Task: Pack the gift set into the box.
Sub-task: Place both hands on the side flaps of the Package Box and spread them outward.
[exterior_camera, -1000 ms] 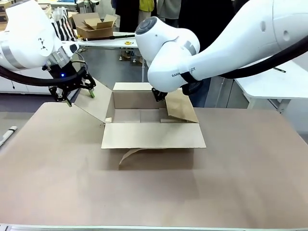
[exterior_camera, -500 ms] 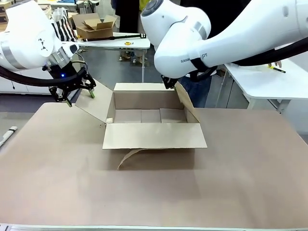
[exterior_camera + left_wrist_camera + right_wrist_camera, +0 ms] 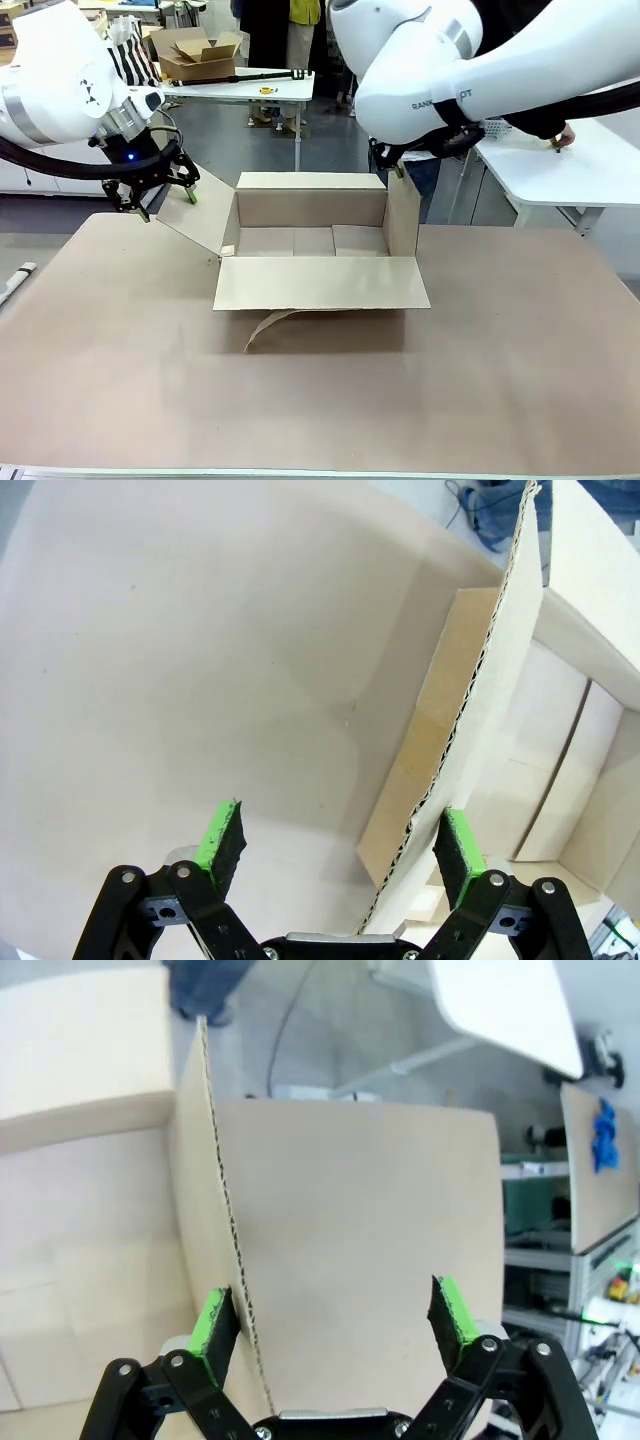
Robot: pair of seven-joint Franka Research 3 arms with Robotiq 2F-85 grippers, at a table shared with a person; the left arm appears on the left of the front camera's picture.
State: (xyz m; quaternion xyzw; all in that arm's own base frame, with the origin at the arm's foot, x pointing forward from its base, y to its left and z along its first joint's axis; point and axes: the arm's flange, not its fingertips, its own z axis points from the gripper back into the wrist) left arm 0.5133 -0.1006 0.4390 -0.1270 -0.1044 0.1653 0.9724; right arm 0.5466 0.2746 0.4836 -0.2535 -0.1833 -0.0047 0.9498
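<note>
The box (image 3: 310, 242) stands open and empty at the far side of the table, its near flap folded flat toward me. My left gripper (image 3: 160, 195) is open and straddles the edge of the slanting left flap (image 3: 470, 710), which passes close to one green pad without being clamped. Over the box's right side, my right gripper (image 3: 392, 167) is open too. The upright right flap's (image 3: 403, 215) corrugated edge (image 3: 222, 1200) runs between its fingers, near the left pad (image 3: 212, 1322). The gift set is out of view.
A curled strip of cardboard (image 3: 268, 322) sticks out under the box's front. The brown table (image 3: 320, 410) spreads wide in front of the box and to its left and right. A white table (image 3: 560, 165) stands at the right, a smaller cardboard box (image 3: 200, 52) on a far table, and a person behind.
My right arm has risen and swung right, bringing the right flap from leaning into the box up to upright. The left arm has not moved.
</note>
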